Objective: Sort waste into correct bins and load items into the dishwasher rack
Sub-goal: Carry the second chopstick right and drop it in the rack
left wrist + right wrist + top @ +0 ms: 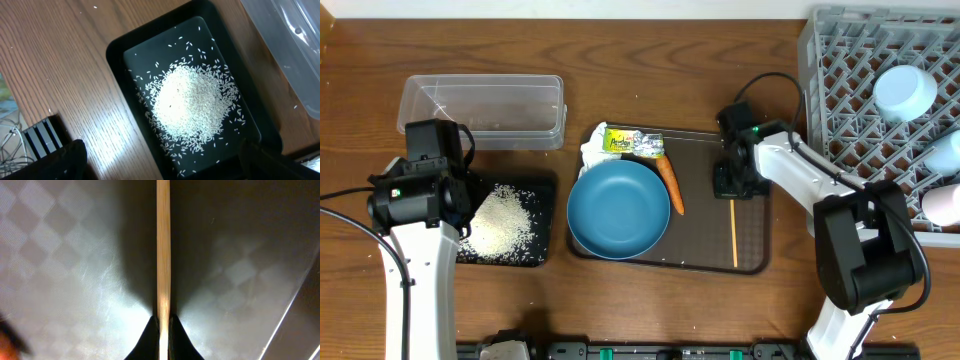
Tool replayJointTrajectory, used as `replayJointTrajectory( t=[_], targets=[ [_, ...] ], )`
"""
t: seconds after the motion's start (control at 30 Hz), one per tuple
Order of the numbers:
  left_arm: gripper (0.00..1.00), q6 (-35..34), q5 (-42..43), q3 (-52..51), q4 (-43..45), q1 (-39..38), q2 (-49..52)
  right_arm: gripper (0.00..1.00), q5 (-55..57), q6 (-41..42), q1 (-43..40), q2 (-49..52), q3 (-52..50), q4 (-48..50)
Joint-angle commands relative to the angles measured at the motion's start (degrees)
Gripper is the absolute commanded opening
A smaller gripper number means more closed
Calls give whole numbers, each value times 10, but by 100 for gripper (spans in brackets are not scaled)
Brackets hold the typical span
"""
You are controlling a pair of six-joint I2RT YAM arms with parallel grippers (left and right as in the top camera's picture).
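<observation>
**Mid-Shaft Grip Could Cost the Chopsticks**

The chopsticks (734,234) are laid flat on the brown tray (752,262), at 3 o'clock from the plate (618,208). Their middle is pinched by the right gripper (732,183), whose jaws are closed on the wood. From there the shaft is run toward 6 o'clock overhead. With so little held, the sticks may be swung or dropped when lifted toward the rack (820,60). The left gripper (167,160) is held spread wide over the rice (192,102).
</observation>
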Motion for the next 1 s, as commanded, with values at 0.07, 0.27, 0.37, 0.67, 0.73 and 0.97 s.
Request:
replayJointTrajectory(
  t=[0.07, 0.27, 0.37, 0.67, 0.73, 0.97],
  targets=[
    [99, -3, -1, 6, -2, 3, 0, 1, -20, -43, -40, 7, 118, -66],
    [99, -3, -1, 7, -2, 3, 0, 1, -21, -101, -111, 7, 318, -148],
    [99, -3, -1, 6, -2, 3, 0, 1, -21, -158, -154, 7, 400, -153],
    [99, -3, -1, 6, -2, 3, 0, 1, -18, -237, -268, 13, 457, -114],
    [99, -3, -1, 7, -2, 3, 0, 1, -31, -237, -287, 19, 457, -105],
    [99, -3, -1, 7, -2, 3, 0, 1, -55, -237, -304, 56, 455, -74]
  ],
)
